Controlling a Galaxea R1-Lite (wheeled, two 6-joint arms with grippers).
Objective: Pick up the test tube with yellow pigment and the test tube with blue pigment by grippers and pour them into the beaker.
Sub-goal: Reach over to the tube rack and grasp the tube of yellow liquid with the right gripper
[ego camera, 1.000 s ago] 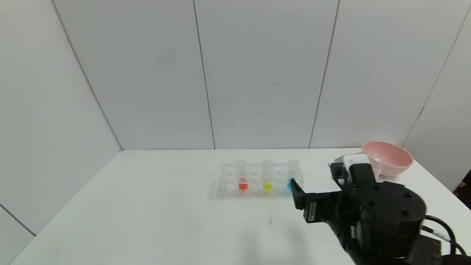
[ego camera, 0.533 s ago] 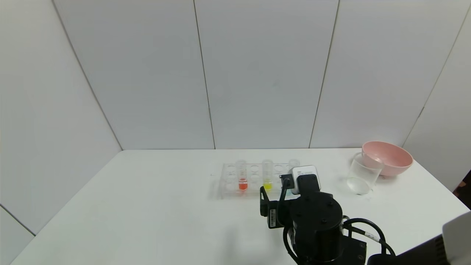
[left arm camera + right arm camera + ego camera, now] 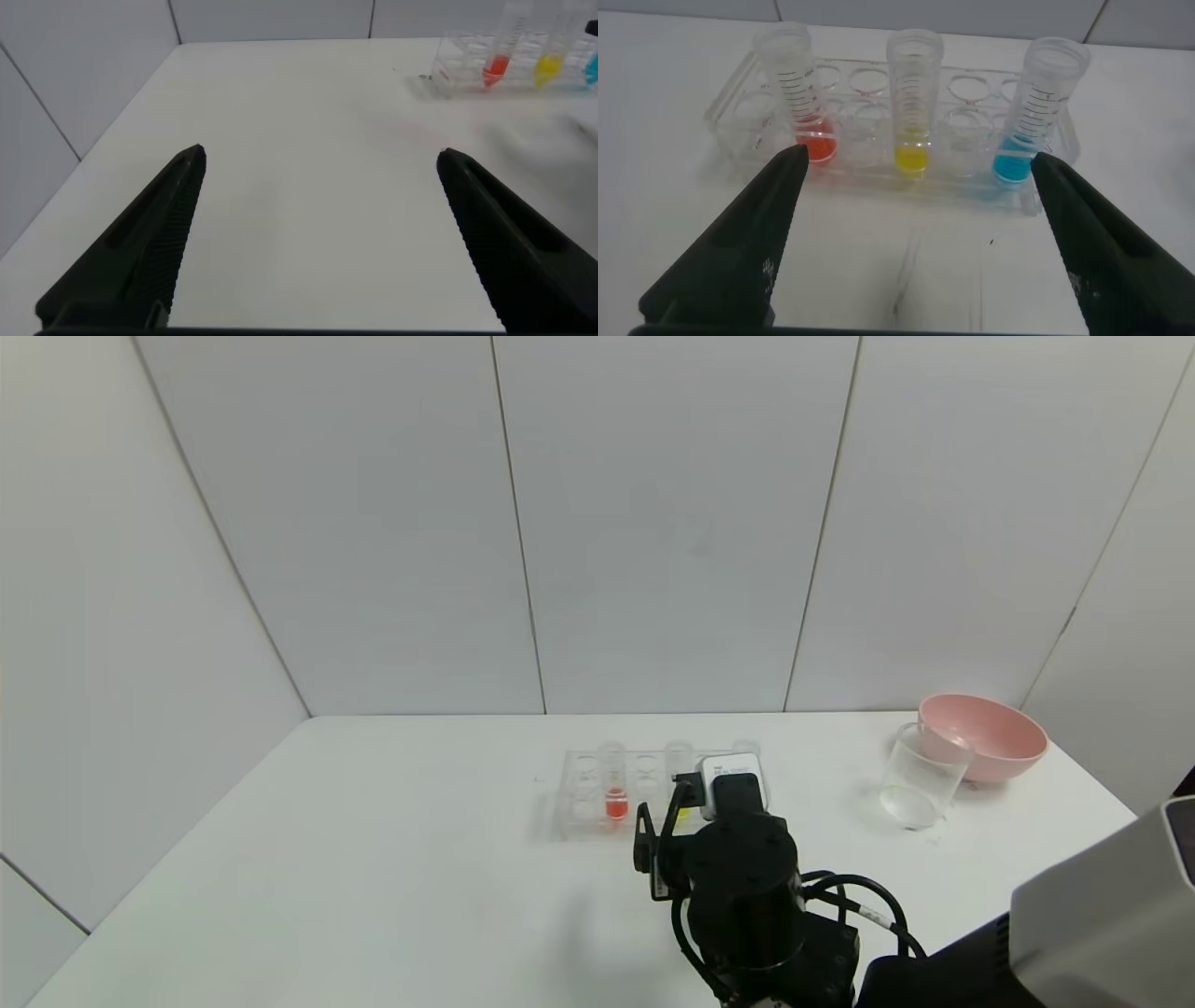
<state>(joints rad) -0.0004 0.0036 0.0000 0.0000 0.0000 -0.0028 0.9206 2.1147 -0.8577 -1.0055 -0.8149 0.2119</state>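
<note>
Directly in front of the clear rack [image 3: 878, 121] hovers the right hand [image 3: 659, 831], its two black fingers [image 3: 738, 252] spread wide and holding nothing. From its wrist view the rack lies just ahead, with three tubes standing upright in it. The test tube with yellow pigment [image 3: 913, 107] stands in the middle of the row, lined up with the gap between the fingers but clearly beyond their tips and untouched. The test tube with blue pigment [image 3: 1036, 112] stands at one end of the row, roughly in line with one finger, and it is likewise apart from the hand. A tube with red-orange liquid [image 3: 796, 93] stands at the other end.

From the head view the right arm's black wrist and its small white box [image 3: 733, 773] cover the near right part of the rack [image 3: 583, 789], so only a sliver of yellow shows beside the finger and the blue liquid is hidden. The beaker [image 3: 922, 777] stands upright on the white bench [image 3: 373, 859], well to the right of the rack and just in front of a pink bowl [image 3: 982, 735]; whether the two touch cannot be told.

The left hand [image 3: 318, 243] hangs over bare bench, well apart from the rack, its fingers wide open and holding nothing.
</note>
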